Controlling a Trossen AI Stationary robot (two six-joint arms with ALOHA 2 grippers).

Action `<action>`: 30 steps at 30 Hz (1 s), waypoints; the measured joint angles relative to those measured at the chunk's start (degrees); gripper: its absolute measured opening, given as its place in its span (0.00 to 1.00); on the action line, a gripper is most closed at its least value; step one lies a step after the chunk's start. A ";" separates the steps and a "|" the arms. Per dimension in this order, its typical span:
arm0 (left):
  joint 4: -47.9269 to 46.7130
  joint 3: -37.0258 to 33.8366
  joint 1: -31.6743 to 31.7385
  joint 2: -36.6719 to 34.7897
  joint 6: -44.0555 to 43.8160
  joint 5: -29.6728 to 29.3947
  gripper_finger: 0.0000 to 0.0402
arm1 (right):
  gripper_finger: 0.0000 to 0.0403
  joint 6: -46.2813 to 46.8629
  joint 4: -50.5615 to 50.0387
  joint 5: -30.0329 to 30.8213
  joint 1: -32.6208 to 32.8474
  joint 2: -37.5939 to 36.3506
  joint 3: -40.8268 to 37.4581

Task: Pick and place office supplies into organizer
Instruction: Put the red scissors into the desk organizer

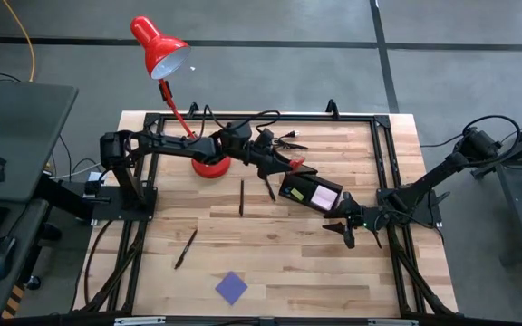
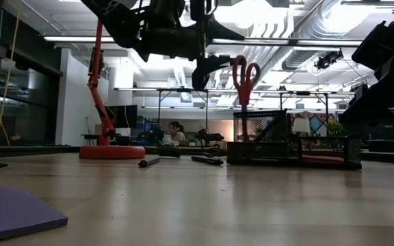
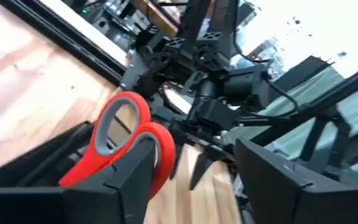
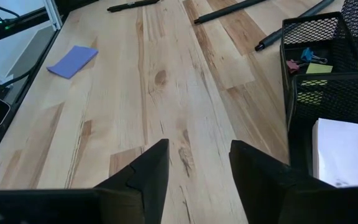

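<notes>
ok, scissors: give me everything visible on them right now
The scissors have two red loop handles with grey inner lining. They stand upright, handles up, blades hidden down inside the taller section of the black mesh organizer. The left gripper is open right by the handles; whether it touches them is unclear.
</notes>
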 joint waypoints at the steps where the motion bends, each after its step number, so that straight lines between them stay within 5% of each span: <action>1: -0.11 0.00 0.00 0.00 0.96 -0.36 0.55 | 0.40 0.00 -0.01 0.00 0.00 0.00 0.00; 9: -3.34 0.00 0.02 -0.04 6.38 -1.39 0.63 | 0.41 0.00 -0.02 0.00 0.00 0.00 0.00; 30: -10.78 5.34 -1.97 -0.48 10.71 -1.47 0.58 | 0.42 0.00 -0.02 0.00 0.02 0.00 0.00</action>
